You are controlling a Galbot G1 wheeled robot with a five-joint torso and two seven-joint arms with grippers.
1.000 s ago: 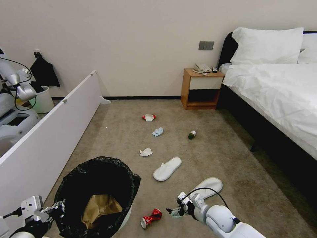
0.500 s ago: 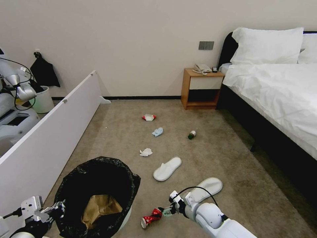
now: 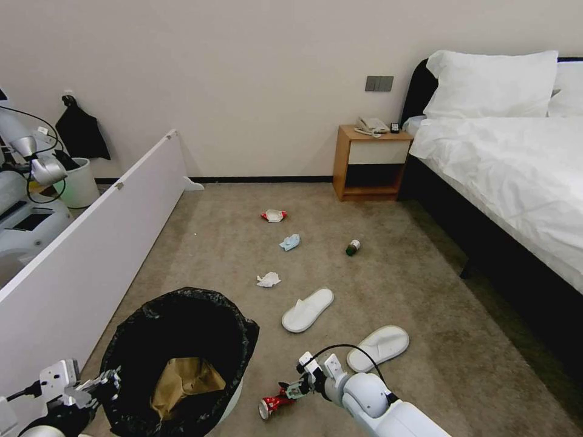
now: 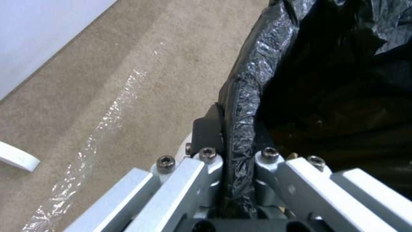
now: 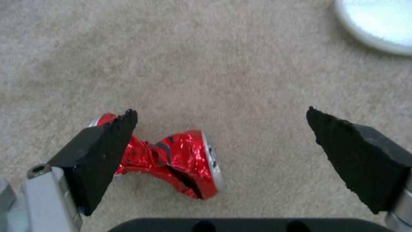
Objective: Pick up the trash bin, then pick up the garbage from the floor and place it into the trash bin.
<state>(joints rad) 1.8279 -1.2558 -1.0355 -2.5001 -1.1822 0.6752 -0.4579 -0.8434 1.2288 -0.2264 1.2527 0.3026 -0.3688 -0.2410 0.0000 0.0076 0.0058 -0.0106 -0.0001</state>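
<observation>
Left gripper (image 4: 234,167) pinches the trash bin (image 3: 182,358) by its bag-lined rim, holding it beside the litter; right gripper (image 5: 219,129), pads spread, hovers over the crushed red can (image 5: 180,164) on the carpet (image 3: 395,285), can off-centre toward one pad; brown carton (image 3: 182,379) lies inside the bin.

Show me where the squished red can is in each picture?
Head view: the crushed red can lies on the carpet, between the trash bin and the right gripper.
Left wrist view: it's not in this picture.
Right wrist view: the can lies under the open right gripper.
Shared landmark: the white slipper.
</observation>
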